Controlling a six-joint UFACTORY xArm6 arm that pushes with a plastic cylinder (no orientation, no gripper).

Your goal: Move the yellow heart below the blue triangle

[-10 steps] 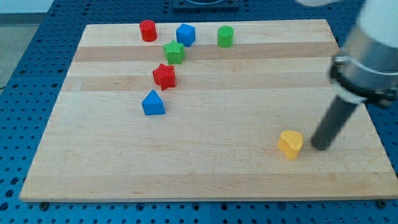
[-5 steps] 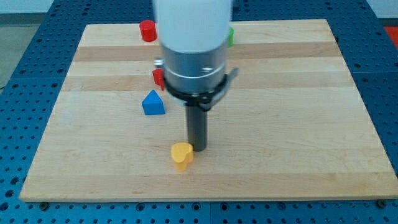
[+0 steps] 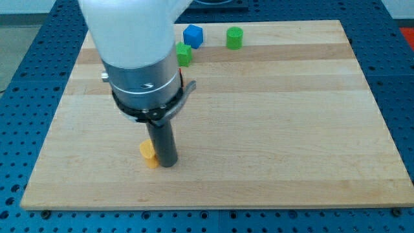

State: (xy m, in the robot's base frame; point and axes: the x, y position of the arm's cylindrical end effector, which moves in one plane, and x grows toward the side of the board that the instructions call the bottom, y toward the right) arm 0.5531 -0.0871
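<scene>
The yellow heart (image 3: 148,154) lies in the board's bottom part, left of centre, partly hidden by the rod. My tip (image 3: 167,164) rests on the board right against the heart's right side. The blue triangle is hidden behind the arm's wide body (image 3: 139,65), so its place relative to the heart does not show.
A blue block (image 3: 193,35), a green cylinder (image 3: 234,37) and a green block (image 3: 184,54), partly hidden by the arm, stand near the view's top. The red blocks are hidden behind the arm. The wooden board (image 3: 291,129) goes on well below the heart.
The tip has swept from the view's right to the left, pushing the yellow heart along the board's bottom part. The arm now covers the blue triangle and the red blocks.
</scene>
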